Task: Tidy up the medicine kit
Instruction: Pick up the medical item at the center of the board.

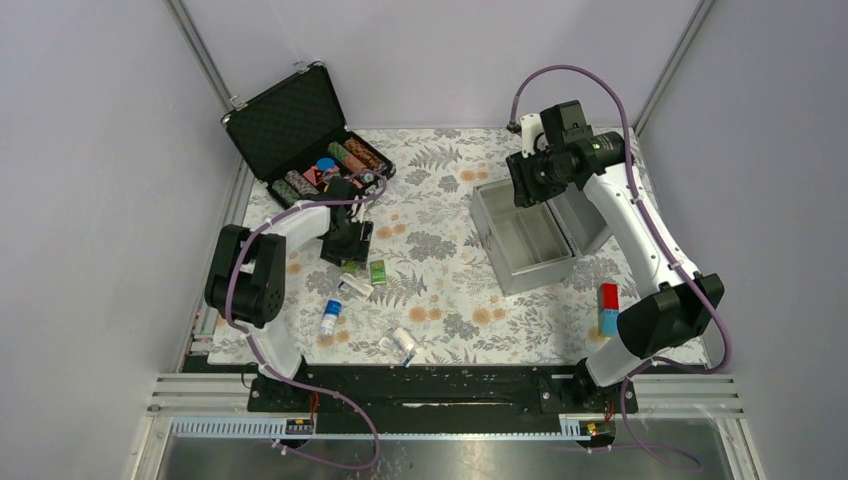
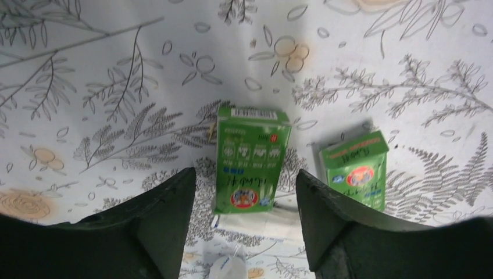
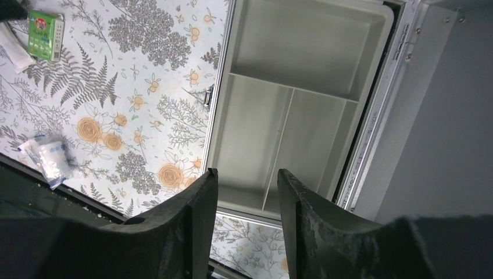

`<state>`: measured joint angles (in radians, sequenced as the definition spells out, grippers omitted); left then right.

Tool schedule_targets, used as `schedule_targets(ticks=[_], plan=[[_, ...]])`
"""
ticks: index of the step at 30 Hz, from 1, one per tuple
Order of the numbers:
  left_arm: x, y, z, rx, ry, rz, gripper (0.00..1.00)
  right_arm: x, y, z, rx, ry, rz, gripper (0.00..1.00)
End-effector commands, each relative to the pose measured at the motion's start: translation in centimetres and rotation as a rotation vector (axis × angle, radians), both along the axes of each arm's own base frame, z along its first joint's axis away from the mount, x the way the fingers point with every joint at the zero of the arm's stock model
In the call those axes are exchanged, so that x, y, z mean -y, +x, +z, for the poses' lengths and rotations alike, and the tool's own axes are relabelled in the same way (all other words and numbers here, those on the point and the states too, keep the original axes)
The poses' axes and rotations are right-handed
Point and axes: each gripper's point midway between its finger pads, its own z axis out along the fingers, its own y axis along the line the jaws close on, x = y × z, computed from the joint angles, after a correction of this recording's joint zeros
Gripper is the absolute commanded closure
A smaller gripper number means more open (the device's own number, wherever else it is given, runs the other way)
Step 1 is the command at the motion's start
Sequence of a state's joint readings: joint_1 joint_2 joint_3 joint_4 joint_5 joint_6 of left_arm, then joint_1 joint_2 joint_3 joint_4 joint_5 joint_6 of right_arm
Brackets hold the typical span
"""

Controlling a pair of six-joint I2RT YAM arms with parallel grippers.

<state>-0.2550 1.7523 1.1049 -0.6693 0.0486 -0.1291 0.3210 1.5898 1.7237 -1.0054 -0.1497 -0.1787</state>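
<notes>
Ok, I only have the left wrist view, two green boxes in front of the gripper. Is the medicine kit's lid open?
Observer: Yes, the medicine kit sits with its lid open, over on the robot's right side.
Operator: Anything inside it?
Observer: No, what shows of its inside is empty.
Operator: What's above it?
Observer: The right gripper hovers open over it, holding nothing.

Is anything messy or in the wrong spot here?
Yes. The medicine kit is open with bare compartments, while medicines lie scattered on the flowery cloth beside it: a green box, a second green box, a small bottle and white packets near the front edge. Nothing looks spilled or broken.
</notes>
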Motion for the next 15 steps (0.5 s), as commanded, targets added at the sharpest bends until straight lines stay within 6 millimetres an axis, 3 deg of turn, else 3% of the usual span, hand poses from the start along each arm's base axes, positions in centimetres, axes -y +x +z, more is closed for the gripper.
schedule_targets(ticks=[1,6,11,15], plan=[[0.8,2.6,0.7,0.058,-0.035,-0.012,0.41,-0.6,-1.3,0.9,0.003,0.039,0.026,0.51],[1.5,2.5,0.7,0.041,-0.068,-0.033,0.53,-0.6,-1.3,0.8,-0.001,0.035,0.027,0.51],[2.2,2.6,2.3,0.073,-0.117,-0.039,0.66,-0.4,-1.2,0.6,-0.002,0.023,0.023,0.51],[2.5,2.7,3.4,0.091,-0.135,-0.032,0.68,-0.3,-1.2,0.3,-0.006,0.017,0.020,0.51]])
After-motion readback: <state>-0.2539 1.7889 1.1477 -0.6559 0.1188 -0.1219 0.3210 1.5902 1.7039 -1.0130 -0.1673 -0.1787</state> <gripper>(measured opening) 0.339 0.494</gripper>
